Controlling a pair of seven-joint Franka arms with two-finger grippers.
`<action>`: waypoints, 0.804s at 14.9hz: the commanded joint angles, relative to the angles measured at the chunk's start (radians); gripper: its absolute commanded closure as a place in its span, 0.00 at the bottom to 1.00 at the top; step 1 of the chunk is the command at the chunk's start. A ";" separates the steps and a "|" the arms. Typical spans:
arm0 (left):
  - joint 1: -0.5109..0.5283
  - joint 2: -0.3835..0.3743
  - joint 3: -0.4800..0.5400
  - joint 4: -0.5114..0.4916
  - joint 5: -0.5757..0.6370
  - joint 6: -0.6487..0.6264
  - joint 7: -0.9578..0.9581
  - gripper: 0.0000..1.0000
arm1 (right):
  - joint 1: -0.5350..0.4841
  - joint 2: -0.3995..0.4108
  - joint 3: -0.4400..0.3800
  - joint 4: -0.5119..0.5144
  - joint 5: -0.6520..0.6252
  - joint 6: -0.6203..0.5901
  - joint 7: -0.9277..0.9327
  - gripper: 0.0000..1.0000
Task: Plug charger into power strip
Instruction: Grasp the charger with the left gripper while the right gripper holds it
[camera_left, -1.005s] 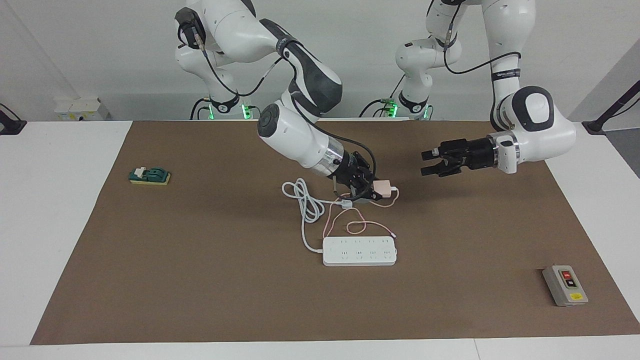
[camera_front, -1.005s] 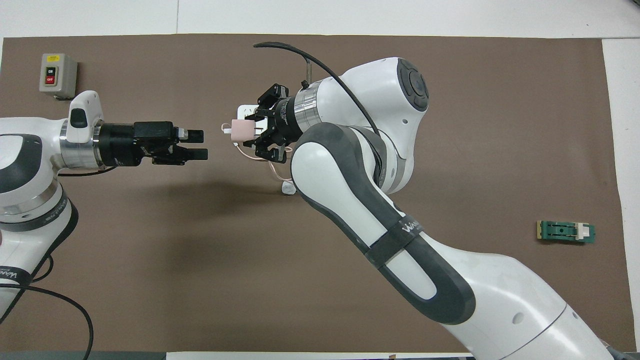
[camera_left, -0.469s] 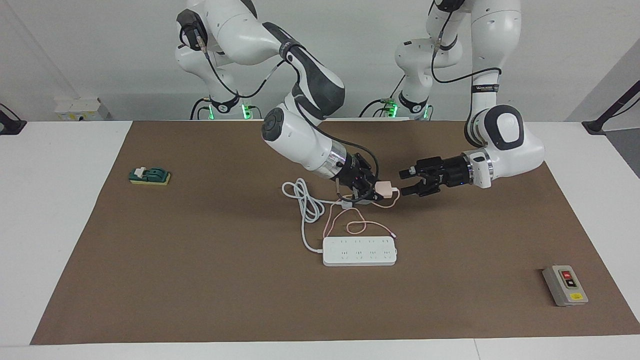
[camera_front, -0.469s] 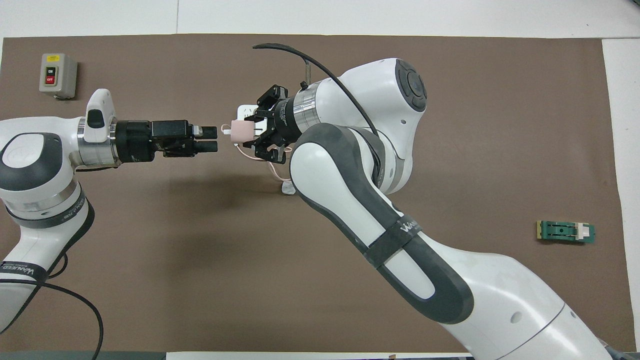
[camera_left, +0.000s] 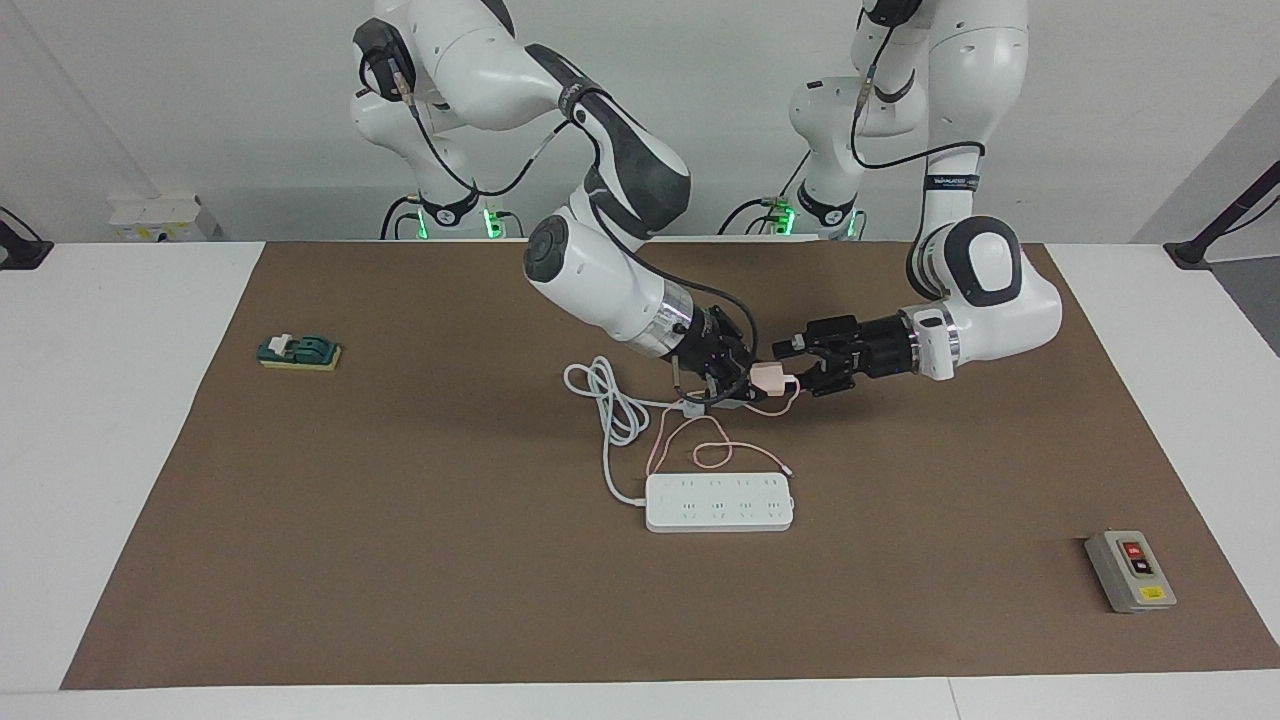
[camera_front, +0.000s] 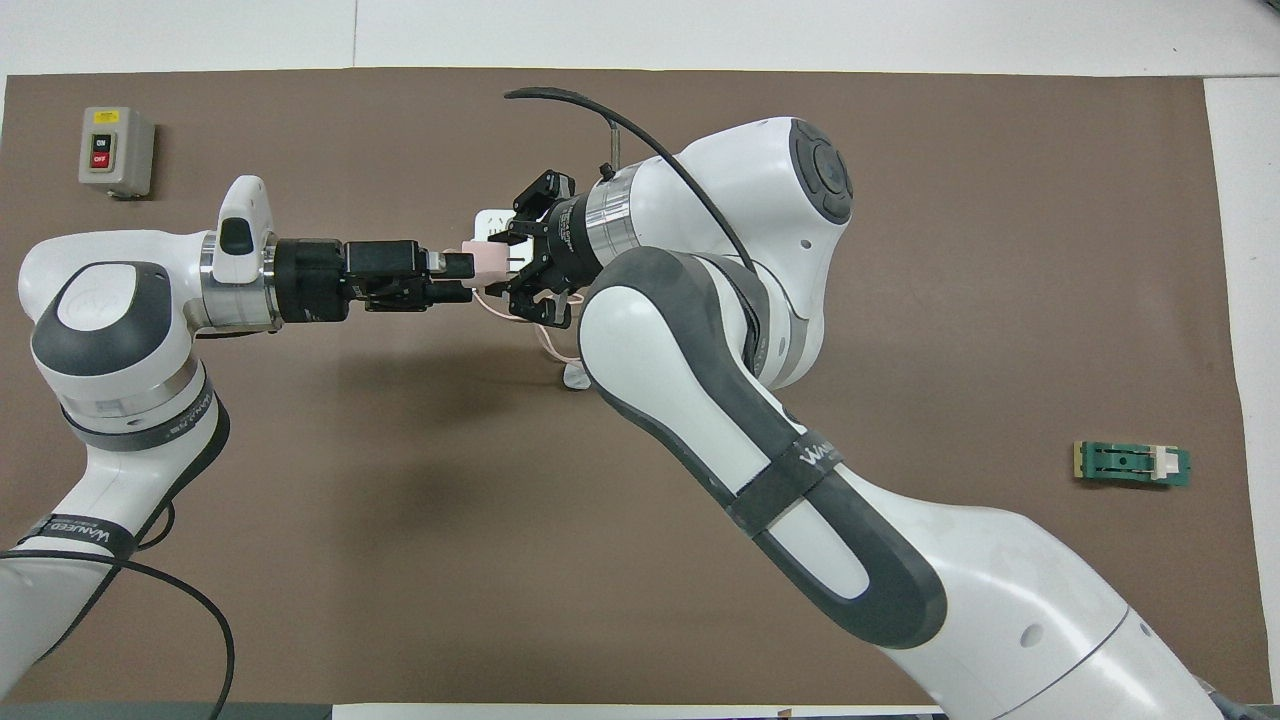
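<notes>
The right gripper (camera_left: 745, 383) is clenching the charger (camera_left: 768, 377) in the air above the surface (camera_left: 400, 560), nearer the robots than the power strip (camera_left: 720, 502), while the left gripper (camera_left: 797, 366) is hovering with its fingers (camera_left: 785, 347) spread around the charger's other end.

A white desk (camera_left: 120, 420) carries a large brown mat (camera_left: 400, 560) that covers most of its top. A plain pale wall (camera_left: 200, 100) rises at the robots' end. A small white box (camera_left: 160, 218) sits at the wall's foot. Light is even and soft.
</notes>
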 joint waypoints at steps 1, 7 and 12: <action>-0.027 0.014 0.010 0.013 -0.036 0.037 0.016 0.19 | 0.006 -0.002 -0.003 0.001 0.003 0.001 0.018 1.00; -0.030 0.012 0.012 0.016 -0.024 0.013 0.011 0.78 | 0.004 -0.002 -0.003 0.001 0.003 -0.001 0.017 1.00; -0.021 0.012 0.015 0.033 0.001 -0.018 0.010 1.00 | 0.004 -0.002 -0.003 0.001 0.003 -0.002 0.018 1.00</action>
